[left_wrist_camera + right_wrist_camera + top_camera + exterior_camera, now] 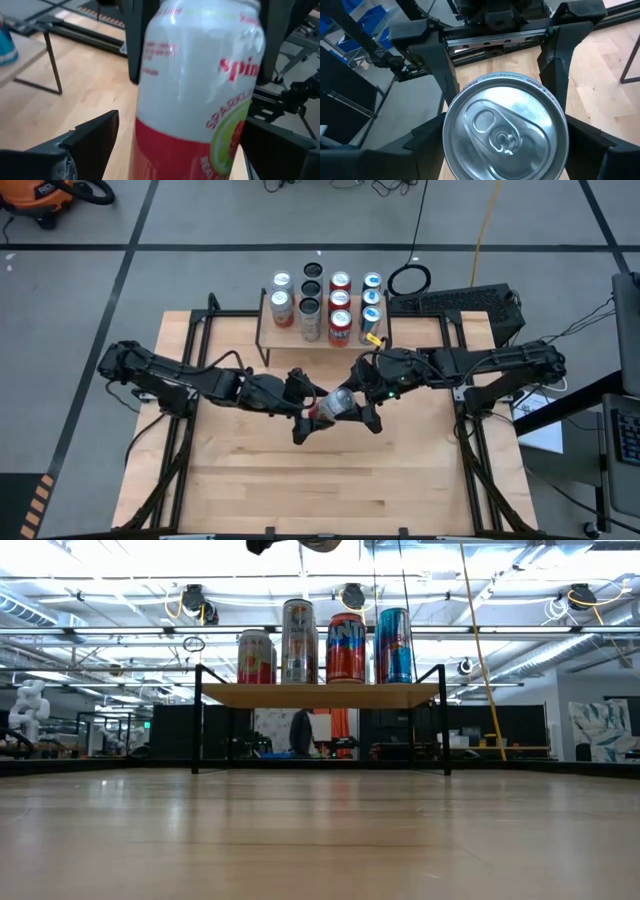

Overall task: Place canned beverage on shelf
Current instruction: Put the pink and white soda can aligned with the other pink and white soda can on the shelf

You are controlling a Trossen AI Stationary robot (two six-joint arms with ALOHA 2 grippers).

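Tabletop [330, 480]: can [338, 404] base hidden between grippers.

Right gripper [362, 412] holds can [337, 404]; left gripper [306, 418] spread beside it.

An overhead camera looks straight down on the table [330, 480] and both arms, a table-height camera faces level toward the shelf [320, 695], and both wrist cameras sit very close to the same can [200, 90], the left viewing its side and the right its top.
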